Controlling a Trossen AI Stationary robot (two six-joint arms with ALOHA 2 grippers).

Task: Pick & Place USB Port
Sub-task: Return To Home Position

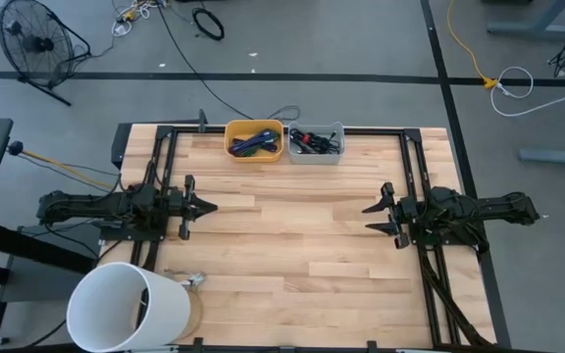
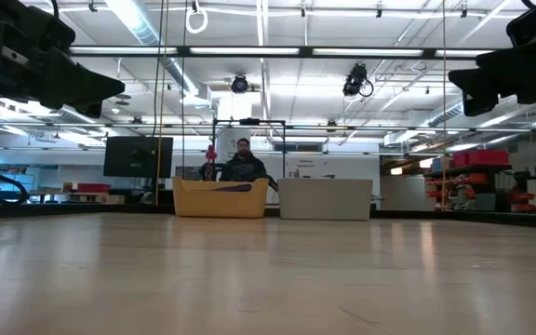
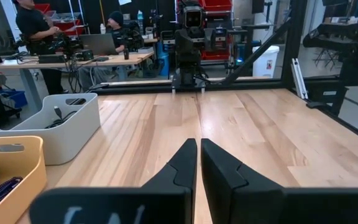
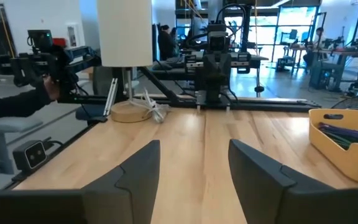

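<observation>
A robotics lab in an open industrial hall: a concrete floor (image 1: 361,44) lined with black tape and strewn with cables (image 1: 209,22); a floor fan (image 1: 32,44) beside the metal-framed wooden table (image 1: 302,245); exposed ducting and strip lights (image 2: 138,19) overhead; people (image 3: 33,25) at a cluttered desk (image 3: 104,60) – red storage bins (image 2: 477,158) racked beyond.

Left gripper (image 1: 210,206) pinched closed, held level; right gripper (image 1: 373,218) sits straight ahead of it, facing back, half open.
</observation>
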